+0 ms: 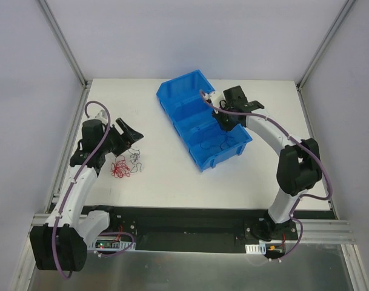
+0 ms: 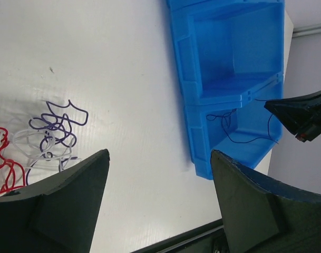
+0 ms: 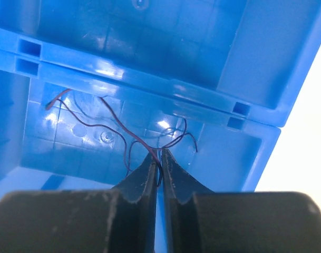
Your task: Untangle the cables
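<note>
Top view: red cable (image 1: 120, 168), a small curly heap, lay on the bench (image 1: 172, 182) near the left fingers (image 1: 128, 132).
Left wrist: fingers spread; white cable (image 2: 39, 147) and purple cable (image 2: 60, 120) lay tangled beside the red.
Right wrist: right fingers (image 3: 139, 179) nearly pressed together, pinching a thin dark cable (image 3: 123, 129) inside the blue bin (image 3: 255, 63).

A white surface (image 1: 190, 182) is being enclosed on three sides by plain pale grey walls (image 1: 190, 36). Its far corners are being framed by slanting metal posts (image 1: 63, 42). The near edge is being bordered by a black strip (image 1: 190, 221) and a metal rail (image 1: 329, 227), with a dull metal sheet (image 1: 190, 270) beyond. Everything is being lit softly and evenly from above.
</note>
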